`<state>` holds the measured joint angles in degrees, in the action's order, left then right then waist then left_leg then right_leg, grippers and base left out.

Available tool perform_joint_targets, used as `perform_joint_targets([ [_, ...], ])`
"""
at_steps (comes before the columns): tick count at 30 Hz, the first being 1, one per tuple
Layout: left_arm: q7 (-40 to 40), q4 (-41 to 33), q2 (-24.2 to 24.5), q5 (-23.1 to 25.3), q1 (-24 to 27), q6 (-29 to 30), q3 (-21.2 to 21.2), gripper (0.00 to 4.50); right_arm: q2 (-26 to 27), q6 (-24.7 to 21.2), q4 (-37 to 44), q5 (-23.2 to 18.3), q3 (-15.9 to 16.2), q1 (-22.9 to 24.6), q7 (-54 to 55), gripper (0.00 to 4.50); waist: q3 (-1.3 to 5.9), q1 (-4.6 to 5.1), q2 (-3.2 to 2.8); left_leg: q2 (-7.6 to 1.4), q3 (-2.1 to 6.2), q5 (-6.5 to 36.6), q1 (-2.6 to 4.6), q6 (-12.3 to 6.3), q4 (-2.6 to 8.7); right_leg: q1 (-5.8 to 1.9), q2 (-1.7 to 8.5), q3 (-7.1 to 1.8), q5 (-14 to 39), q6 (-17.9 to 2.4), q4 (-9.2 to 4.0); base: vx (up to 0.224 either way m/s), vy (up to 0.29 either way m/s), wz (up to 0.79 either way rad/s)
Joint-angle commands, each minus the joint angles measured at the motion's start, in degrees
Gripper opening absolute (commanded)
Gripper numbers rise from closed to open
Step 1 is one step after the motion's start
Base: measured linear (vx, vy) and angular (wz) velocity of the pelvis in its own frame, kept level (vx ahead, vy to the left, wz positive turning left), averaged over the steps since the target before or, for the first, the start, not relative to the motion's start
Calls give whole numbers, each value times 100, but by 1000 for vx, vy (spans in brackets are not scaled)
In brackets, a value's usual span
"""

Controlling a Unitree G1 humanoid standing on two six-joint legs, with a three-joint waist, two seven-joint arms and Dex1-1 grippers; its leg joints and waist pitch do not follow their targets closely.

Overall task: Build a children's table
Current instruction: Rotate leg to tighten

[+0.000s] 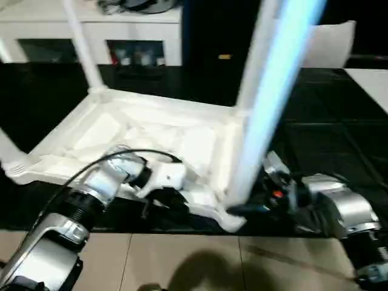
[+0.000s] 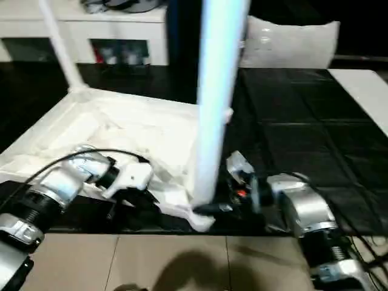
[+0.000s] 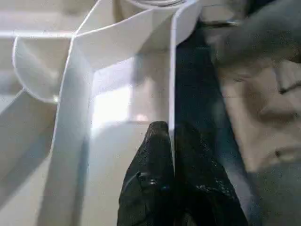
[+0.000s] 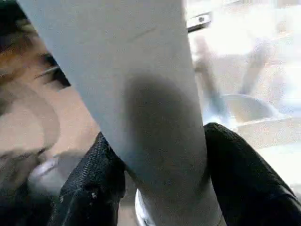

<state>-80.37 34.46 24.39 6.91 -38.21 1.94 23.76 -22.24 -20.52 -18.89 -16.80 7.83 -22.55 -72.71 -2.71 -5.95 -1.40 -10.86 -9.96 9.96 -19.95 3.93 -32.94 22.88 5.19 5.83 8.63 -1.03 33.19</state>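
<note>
table top (image 1: 139, 136) upturned, cabinet (image 1: 91, 30) behind

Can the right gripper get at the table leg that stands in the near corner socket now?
Probably yes. The right gripper already has its two black fingers on either side of the near leg, low by the socket, with nothing between.

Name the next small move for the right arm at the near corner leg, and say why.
Probably finish closing the right tool on the near leg: its fingers already flank the leg just above the corner socket, while the left tool pinches the tabletop rim, steadying it.
</note>
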Motion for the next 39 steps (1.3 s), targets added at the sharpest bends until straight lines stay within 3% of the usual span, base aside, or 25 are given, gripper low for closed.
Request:
perform_joint_targets([
  [1, 294, -8, -509, -97, 9, 391, 157, 0, 379, -183, -353, 298, -152, -363, 1427, 223, 284, 58, 80, -136, 99, 1838, 23, 2, 353, -232, 382, -163, 3769, -352, -608, 0, 0, 0],
  [2, 469, 28, -602, -107, -29, 528, 96, 0, 499, -260, -467, 409, -202, -449, 1845, 218, 284, 91, 76, -127, 115, 1891, 28, 17, 355, -240, 379, -133, 3874, -283, -646, 0, 0, 0],
  [3, 973, 122, -831, -69, -121, 851, -36, 0, 801, -445, -716, 610, -389, -663, 2859, 218, 263, 200, 84, -118, 148, 2035, -34, 54, 360, -279, 368, -67, 3999, -158, -661, 0, 0, 0],
  [4, 1232, 177, -928, -29, -165, 973, -92, 0, 946, -523, -808, 638, -497, -752, 3253, 218, 263, 305, 4, -128, 174, 2334, 23, 121, 350, -231, 357, 6, 4050, -119, -710, 0, 0, 0],
  [5, 1451, 197, -1006, 7, -196, 1109, -139, 0, 1074, -565, -830, 675, -575, -807, 3545, 218, 296, 407, -23, -139, 207, 2565, 72, 152, 321, -243, 380, 66, 3907, -147, -733, 0, 0, 0],
  [6, 1699, 239, -1096, 31, -238, 1240, -203, 0, 1215, -571, -830, 681, -642, -848, 3781, 218, 294, 475, -13, -151, 220, 2619, 39, 112, 340, -273, 373, 89, 3769, -161, -740, 0, 0, 0],
  [7, 1768, 246, -1124, 39, -249, 1281, -226, 0, 1253, -565, -825, 681, -656, -855, 3834, 218, 292, 516, -46, -175, 247, 2743, 5, 50, 376, -328, 371, 121, 3593, -150, -763, 0, 0, 0],
  [8, 2119, 287, -1270, 76, -308, 1468, -350, 0, 1440, -474, -792, 716, -689, -881, 4081, 218, 298, 563, -76, -200, 239, 2899, 72, -10, 380, -292, 379, 112, 3325, -261, -781, 0, 0, 0],
  [10, 2492, 345, -1446, 101, -365, 1617, -485, 0, 1612, -268, -804, 752, -678, -899, 4228, 218, 264, 616, -53, -204, 243, 3119, 103, -36, 388, -276, 376, 160, 3241, -344, -812, 0, 0, 0],
  [11, 2645, 386, -1523, 110, -382, 1631, -534, 0, 1705, -182, -814, 693, -706, -906, 4227, 218, 256, 628, -44, -174, 228, 3180, 163, -47, 348, -247, 388, 203, 3399, -295, -858, 0, 0, 0],
  [12, 2718, 402, -1561, 118, -389, 1649, -556, 0, 1754, -163, -818, 657, -732, -912, 4254, 218, 255, 634, -34, -154, 220, 3151, 166, -66, 327, -244, 393, 222, 3490, -254, -878, 0, 0, 0],
  [14, 2845, 434, -1635, 137, -398, 1667, -590, 0, 1860, -147, -816, 562, -810, -923, 4319, 279, 246, 635, -25, -135, 218, 2998, 147, -125, 315, -261, 394, 250, 3639, -124, -914, 0, 0, 0],
  [19, 2767, 321, -1552, 163, -348, 1554, -495, 0, 1830, -169, -568, 415, -856, -766, 4077, 306, 233, 628, -69, -184, 253, 3076, 115, -127, 386, -281, 405, 197, 3424, -182, -857, 0, 0, 0],
  [24, 2497, 281, -1357, 183, -299, 1328, -441, 0, 1573, -94, -520, 458, -854, -607, 3812, 368, 267, 551, -55, -191, 228, 2755, 66, -178, 414, -299, 439, 67, 3057, -419, -768, 0, 0, 0],
  [26, 2288, 280, -1220, 195, -262, 1121, -397, 0, 1339, 19, -536, 467, -873, -546, 3501, 375, 289, 508, -45, -203, 189, 2457, 42, -240, 424, -305, 439, -5, 2659, -626, -705, 0, 0, 0],
  [30, 1699, 223, -967, 93, -121, 452, -293, 0, 801, 241, -503, 453, -791, -465, 2678, 420, 322, 389, -6, -193, 131, 1882, -4, -382, 392, -339, 451, -84, 2273, -833, -625, 0, 0, 0],
  [34, 1137, 199, -695, 52, -24, -84, -136, 0, 122, 337, -298, 368, -526, -329, 1446, 444, 375, 140, 31, -214, 70, 1222, -23, -544, 336, -331, 422, -153, 1920, -947, -500, 0, 0, 0],
  [35, 1098, 198, -675, 54, -20, -106, -122, 0, 73, 335, -283, 372, -496, -320, 1369, 444, 395, 70, 48, -204, 78, 931, -104, -591, 314, -379, 393, -155, 1637, -966, -410, 0, 0, 0],
  [39, 441, 220, -336, 143, 36, -667, 180, 0, -464, 439, -162, 342, -172, -215, 331, 444, 404, -56, 44, -231, 47, 787, -84, -678, 300, -348, 393, -167, 1483, -971, -393, 0, 0, 0],
])
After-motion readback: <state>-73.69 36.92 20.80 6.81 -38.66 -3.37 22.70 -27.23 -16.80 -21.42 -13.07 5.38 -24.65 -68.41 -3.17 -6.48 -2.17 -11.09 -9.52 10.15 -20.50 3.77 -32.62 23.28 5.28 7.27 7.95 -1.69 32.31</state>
